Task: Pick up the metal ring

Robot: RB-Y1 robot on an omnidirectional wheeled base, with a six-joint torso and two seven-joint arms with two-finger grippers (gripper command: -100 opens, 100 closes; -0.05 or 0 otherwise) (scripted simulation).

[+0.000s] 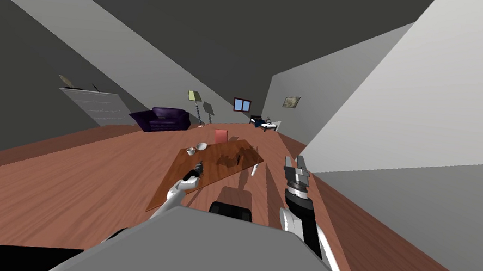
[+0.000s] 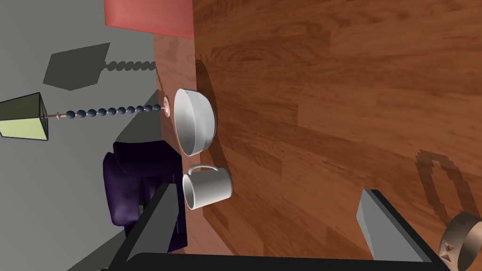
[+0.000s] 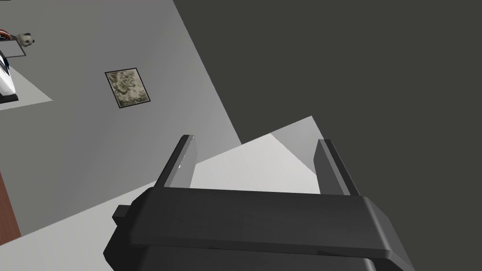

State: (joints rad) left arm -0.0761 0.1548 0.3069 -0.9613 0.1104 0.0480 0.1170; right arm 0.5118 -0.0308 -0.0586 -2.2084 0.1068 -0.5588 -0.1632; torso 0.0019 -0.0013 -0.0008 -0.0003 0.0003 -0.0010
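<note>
Left gripper [image 2: 268, 193] open above the table [image 2: 329, 94]; metal ring [image 2: 460, 237] on the table, outside its fingers; right gripper [image 3: 256, 141] open beside the table

The left arm stretches forward and low, the left pincer [image 2: 268, 189] open wide, its wrist apparently rolled sideways. The right arm is bent upward, the right pincer [image 3: 256, 139] open, fingers parallel.

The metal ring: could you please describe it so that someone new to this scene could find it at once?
On the long wooden table, look beside the left gripper, just outside one finger, on the side away from the white bowl and white mug at the table's edge. Unlike those, the ring is a small, open, brownish band.
</note>
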